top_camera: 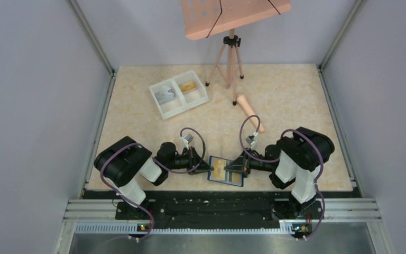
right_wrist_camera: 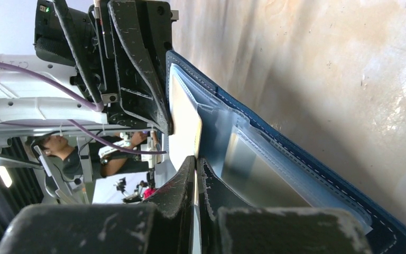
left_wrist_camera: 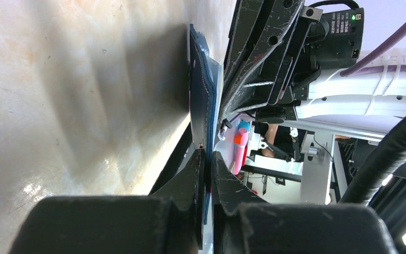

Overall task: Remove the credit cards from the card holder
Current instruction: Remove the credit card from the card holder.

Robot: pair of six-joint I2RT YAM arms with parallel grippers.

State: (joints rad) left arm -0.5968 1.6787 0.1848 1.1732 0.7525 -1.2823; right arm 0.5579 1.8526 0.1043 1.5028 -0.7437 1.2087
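Pinching the blue card holder (right_wrist_camera: 264, 159) from opposite sides, left fingers (left_wrist_camera: 190, 182) and right fingers (right_wrist_camera: 182, 185) clamp its layers.

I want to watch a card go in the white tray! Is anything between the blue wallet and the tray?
Nothing on the table lies between the card holder and the white tray. The tripod and pink tube sit off to the right. Only the left arm's cable loops close to that path.
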